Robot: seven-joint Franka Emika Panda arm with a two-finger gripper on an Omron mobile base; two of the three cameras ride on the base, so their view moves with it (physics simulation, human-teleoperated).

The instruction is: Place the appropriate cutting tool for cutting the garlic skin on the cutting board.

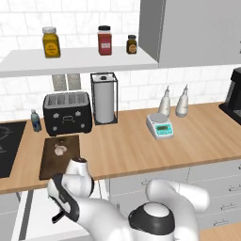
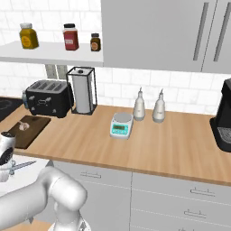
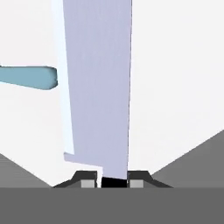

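1. Gripper [image 3: 112,183] first: in the hand view my two dark fingertips sit tight either side of the black handle of the slim kitchen knife with the narrow silver blade [image 3: 98,87], so I read it as clamped on that knife, blade running straight away from the camera.
2. Just beside the blade on the left is the rounded end of a small light-blue peeler [image 3: 30,78]; it lies on a white floor-like surface I judge to be a drawer, though I cannot be sure.
3. From the right base view the knife [image 2: 21,166] shows as a thin grey sliver low at the left, below the front edge of the tan wooden surface [image 2: 149,140].
4. Handling, as I judge it: light, stiff, slick steel. The handle is the right hold; held at one end, the long blade may swing or twist if I move sharply.
5. Further off, the dark brown rectangular wooden cutting board [image 1: 52,164] lies on the surface, with the small whitish lumpy garlic bulb [image 1: 60,149] on its far half.
6. Behind the board stands a black toaster [image 1: 67,112].
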